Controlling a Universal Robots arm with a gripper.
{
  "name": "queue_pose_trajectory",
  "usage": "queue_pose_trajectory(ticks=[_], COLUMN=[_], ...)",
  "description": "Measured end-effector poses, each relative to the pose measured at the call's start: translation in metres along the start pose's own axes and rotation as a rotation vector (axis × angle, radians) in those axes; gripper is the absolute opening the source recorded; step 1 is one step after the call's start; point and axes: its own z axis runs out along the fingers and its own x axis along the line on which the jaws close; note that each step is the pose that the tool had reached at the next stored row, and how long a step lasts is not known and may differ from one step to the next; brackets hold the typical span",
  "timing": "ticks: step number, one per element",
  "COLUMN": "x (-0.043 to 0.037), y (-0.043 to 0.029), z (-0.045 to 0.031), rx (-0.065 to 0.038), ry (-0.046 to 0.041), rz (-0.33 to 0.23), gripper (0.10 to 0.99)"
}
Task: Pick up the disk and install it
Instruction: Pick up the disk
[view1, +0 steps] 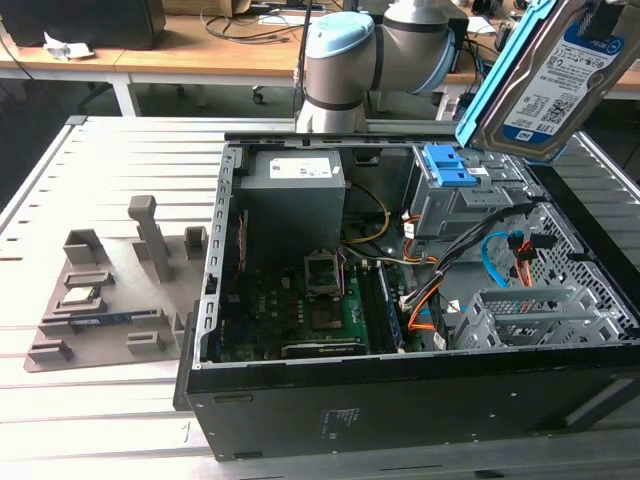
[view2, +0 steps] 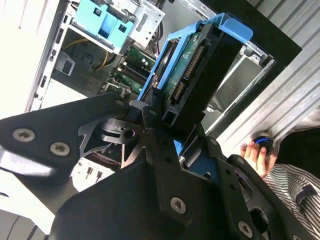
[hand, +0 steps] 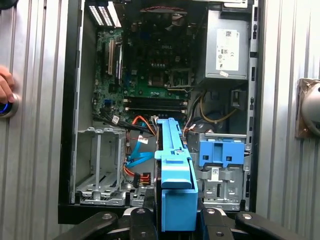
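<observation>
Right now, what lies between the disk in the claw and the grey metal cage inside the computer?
In the first wrist view, a blue cable and orange cables lie between the disk and the grey cage.

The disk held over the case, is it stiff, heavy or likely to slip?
Probably stiff: the disk is a metal slab in a blue frame, showing no sag while tilted above the case. Likely heavy for its size, given the metal body. The tool clamps its smooth plastic frame at one end, so it might pivot or slip.

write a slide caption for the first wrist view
Black claw gripping the blue-framed silver hard drive over the open black computer case
</observation>
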Motion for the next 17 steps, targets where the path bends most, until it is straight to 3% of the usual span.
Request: queue_pose_trajectory(ticks=[17], x=[0.0175], y=[0.001], z=[0.0024], rx=[0.0], ry=[-0.0001], rz=[0.0], gripper=[0.369])
